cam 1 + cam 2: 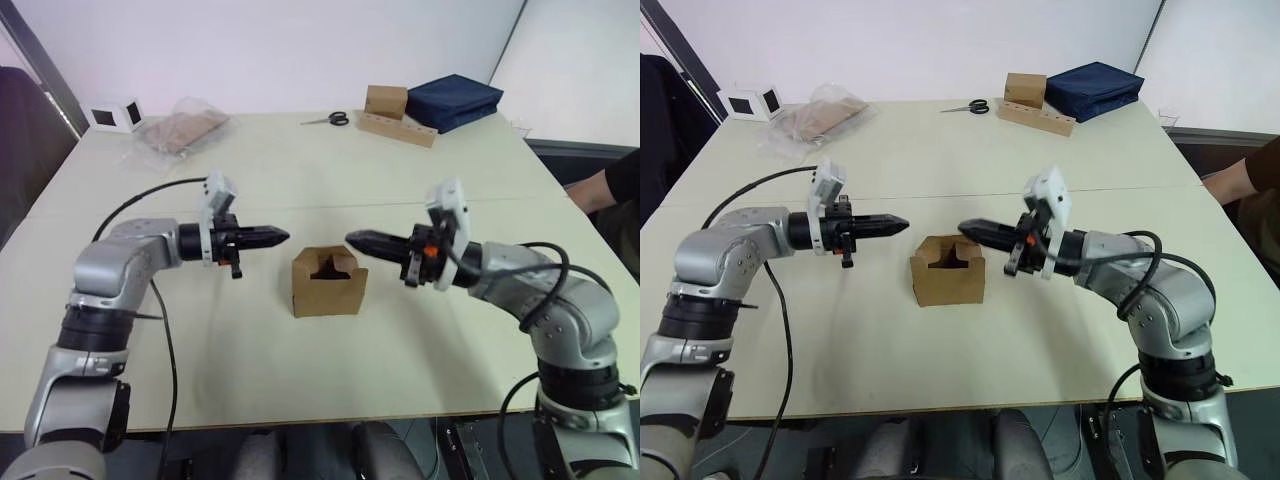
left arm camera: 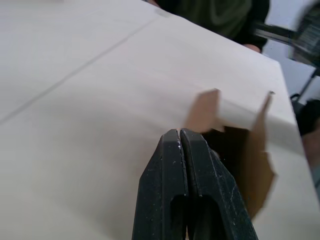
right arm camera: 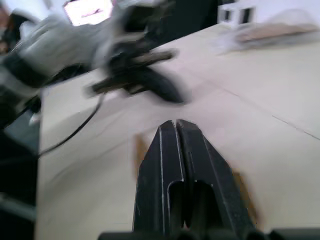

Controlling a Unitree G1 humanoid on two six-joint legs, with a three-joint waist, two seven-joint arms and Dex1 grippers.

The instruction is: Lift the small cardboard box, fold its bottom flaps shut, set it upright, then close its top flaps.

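Cardboard box (image 1: 328, 283) sits between the clenched, empty left gripper (image 1: 281, 237) and right gripper (image 1: 353, 239); likely light, crushable, best pinched by opposite side walls.

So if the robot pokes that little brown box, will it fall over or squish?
Probably it slides rather than tips: the small cardboard box sits low and flat on the table. It looks empty, so likely light. Its thin open top flaps would probably bend easily.
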